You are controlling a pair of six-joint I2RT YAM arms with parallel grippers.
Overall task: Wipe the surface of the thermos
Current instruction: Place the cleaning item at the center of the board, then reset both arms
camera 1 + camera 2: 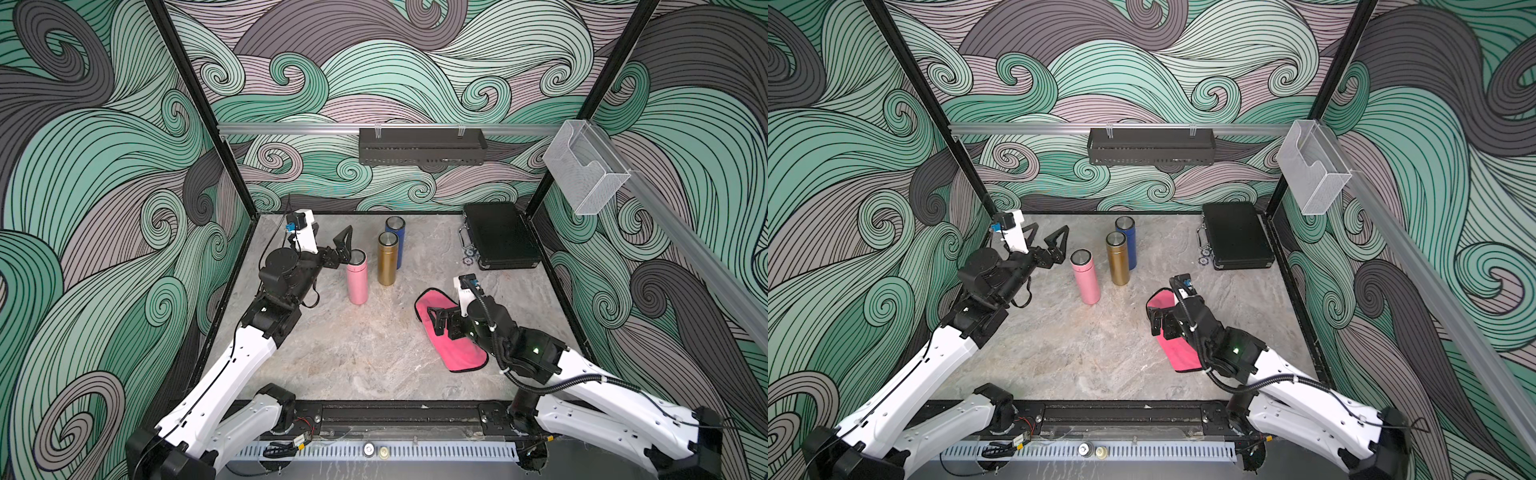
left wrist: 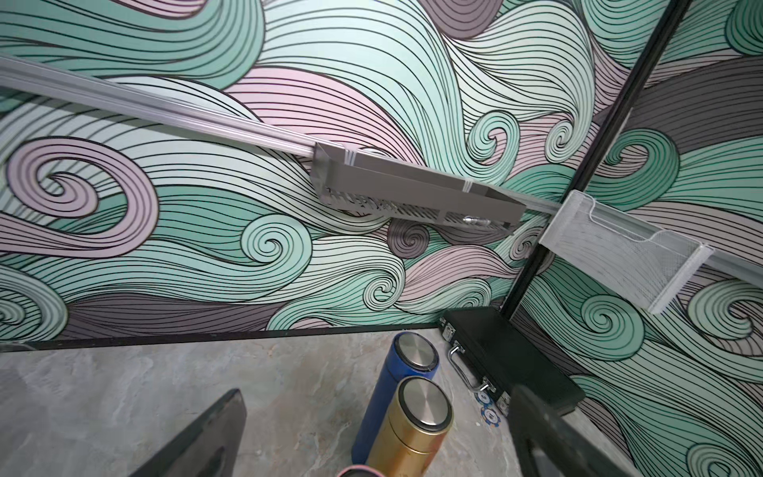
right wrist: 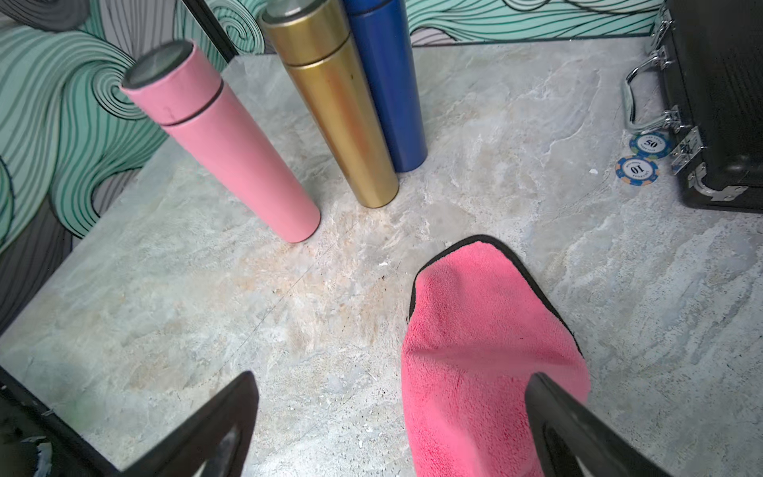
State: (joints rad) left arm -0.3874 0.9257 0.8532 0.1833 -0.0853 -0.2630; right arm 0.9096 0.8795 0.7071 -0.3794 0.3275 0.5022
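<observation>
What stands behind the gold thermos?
A blue thermos, upright, close behind the gold thermos. In both top views the gold one covers part of the blue body; whether they touch cannot be told.

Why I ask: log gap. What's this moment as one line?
left gripper: open, beside pink thermos | right gripper: open, above pink cloth | pink cloth: lying on table | pink thermos: upright

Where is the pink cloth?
In both top views the pink cloth lies on the table, right side, partly under the right gripper, near the black case.
</observation>
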